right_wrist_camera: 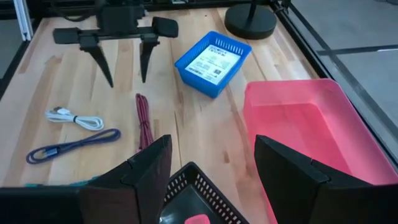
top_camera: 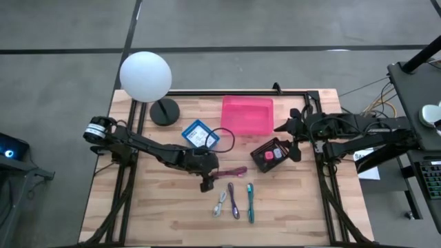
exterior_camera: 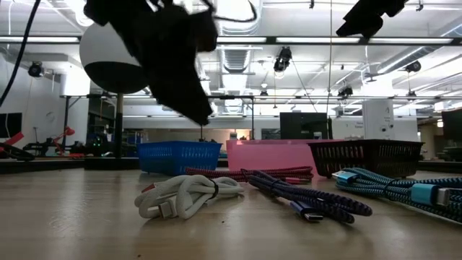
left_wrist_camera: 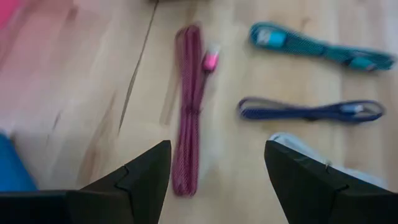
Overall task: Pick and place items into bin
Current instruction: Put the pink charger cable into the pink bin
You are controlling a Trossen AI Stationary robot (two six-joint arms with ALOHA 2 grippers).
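Observation:
Four bundled cables lie flat on the wooden table: maroon [top_camera: 231, 171], white [top_camera: 220, 204], purple [top_camera: 234, 200] and teal [top_camera: 250, 202]. My left gripper [top_camera: 207, 180] is open and hovers over the maroon cable's [left_wrist_camera: 189, 106] left end, fingers pointing down, touching nothing. The right wrist view shows it [right_wrist_camera: 127, 68] just beyond that cable [right_wrist_camera: 144, 124]. My right gripper [top_camera: 288, 138] waits open above the black basket [right_wrist_camera: 199, 193]. The pink bin [top_camera: 247, 115] stands at the far middle.
A blue basket [top_camera: 200, 133] sits left of the pink bin. A black basket [top_camera: 273, 153] holds a pink-red object. A white globe lamp [top_camera: 145, 76] on a black base stands at the far left corner. A black frame edges the table.

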